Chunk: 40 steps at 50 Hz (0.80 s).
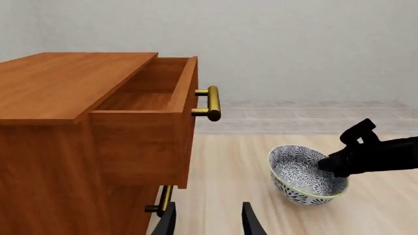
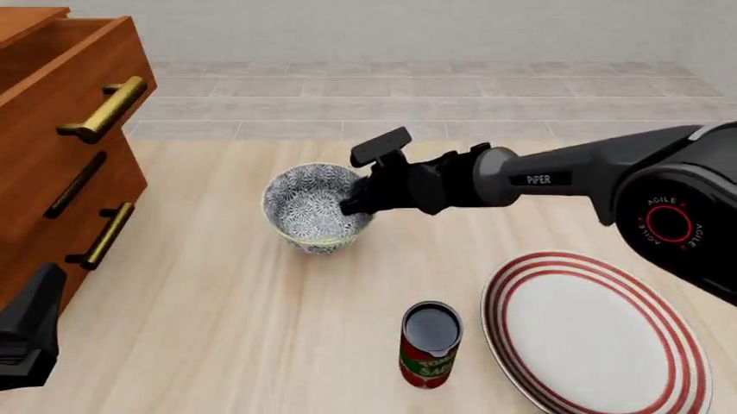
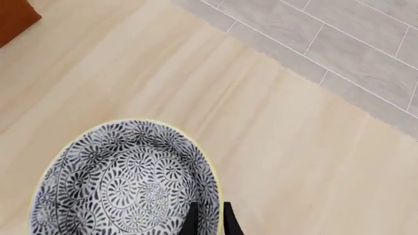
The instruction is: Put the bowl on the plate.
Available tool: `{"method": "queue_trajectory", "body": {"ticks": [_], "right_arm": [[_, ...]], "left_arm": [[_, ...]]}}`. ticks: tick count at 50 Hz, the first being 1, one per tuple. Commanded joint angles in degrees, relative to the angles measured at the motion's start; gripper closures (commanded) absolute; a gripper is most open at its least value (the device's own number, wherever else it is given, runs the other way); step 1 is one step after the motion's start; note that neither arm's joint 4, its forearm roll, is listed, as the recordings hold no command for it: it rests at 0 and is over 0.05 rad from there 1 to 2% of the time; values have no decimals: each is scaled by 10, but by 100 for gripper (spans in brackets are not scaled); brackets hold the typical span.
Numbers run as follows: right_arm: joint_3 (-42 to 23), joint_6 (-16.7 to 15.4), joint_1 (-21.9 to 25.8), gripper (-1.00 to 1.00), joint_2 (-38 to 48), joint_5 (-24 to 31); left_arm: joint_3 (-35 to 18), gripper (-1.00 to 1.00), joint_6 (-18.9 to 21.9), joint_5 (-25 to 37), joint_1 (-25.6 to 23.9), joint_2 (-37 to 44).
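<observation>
my right gripper [image 2: 349, 205] had its jaws pinched narrow on the bowl [image 2: 313, 207] rim; the bowl sat tilted on the bench [image 2: 230, 328], well apart from the plate [image 2: 593, 332]. lift and carry remained.

In the front view, the right arm [image 2: 576, 172] carries the white word "PiPER" on its dark forearm link, and its round joint cover nearer the base bears "AGILE X" in small white letters curved around a red ring emblem. The can [image 2: 430, 345] has a red and green label with lettering too small and blurred to read.
</observation>
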Motion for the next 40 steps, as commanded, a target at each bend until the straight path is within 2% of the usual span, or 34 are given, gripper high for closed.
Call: {"method": "queue_trajectory", "body": {"ticks": [1,16,40], "right_arm": [[11,1,7,100,4,-4],[17,1,5,100,-8,-8],[51,16,1,100,-110,-22]], "left_arm": [[0,-100,0,0,0,0],[0,-100,0,0,0,0],[0,-100,0,0,0,0]]}}
